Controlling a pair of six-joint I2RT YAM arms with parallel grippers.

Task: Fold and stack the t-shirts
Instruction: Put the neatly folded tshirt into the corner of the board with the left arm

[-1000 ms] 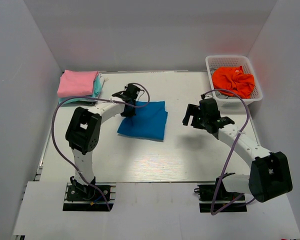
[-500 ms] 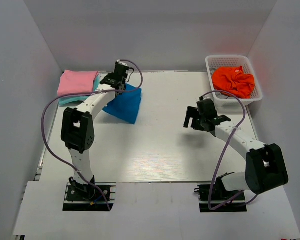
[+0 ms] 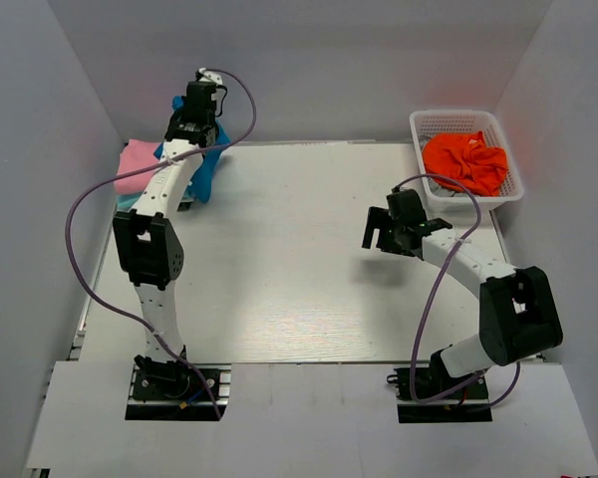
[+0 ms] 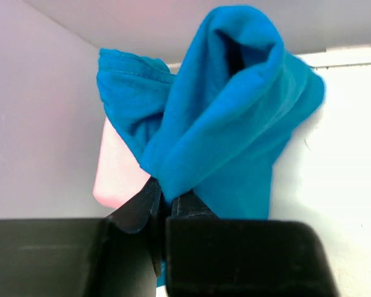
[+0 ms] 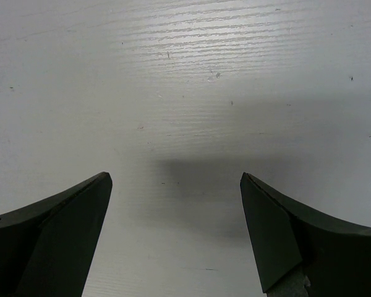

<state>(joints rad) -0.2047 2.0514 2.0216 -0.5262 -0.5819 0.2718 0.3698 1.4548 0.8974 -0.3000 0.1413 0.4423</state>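
Observation:
My left gripper (image 3: 195, 121) is shut on the folded bright blue t-shirt (image 3: 205, 167) and holds it in the air over the far left corner. The shirt hangs bunched from the jaws, as the left wrist view (image 4: 235, 117) shows. Under and beside it lies the folded pink t-shirt (image 3: 136, 165), also in the left wrist view (image 4: 114, 170); the pale teal one beneath is mostly hidden. An orange-red t-shirt (image 3: 465, 160) lies crumpled in the basket. My right gripper (image 3: 382, 233) is open and empty above bare table, jaws wide apart (image 5: 173, 185).
A white lattice basket (image 3: 448, 122) stands at the back right corner. White walls close the table on the left, back and right. The left arm's purple cable (image 3: 80, 214) loops out to the left.
My left gripper has carried the blue t-shirt from the table's middle left, up and back to the far left corner over the pink shirt. The right arm has shifted only slightly.

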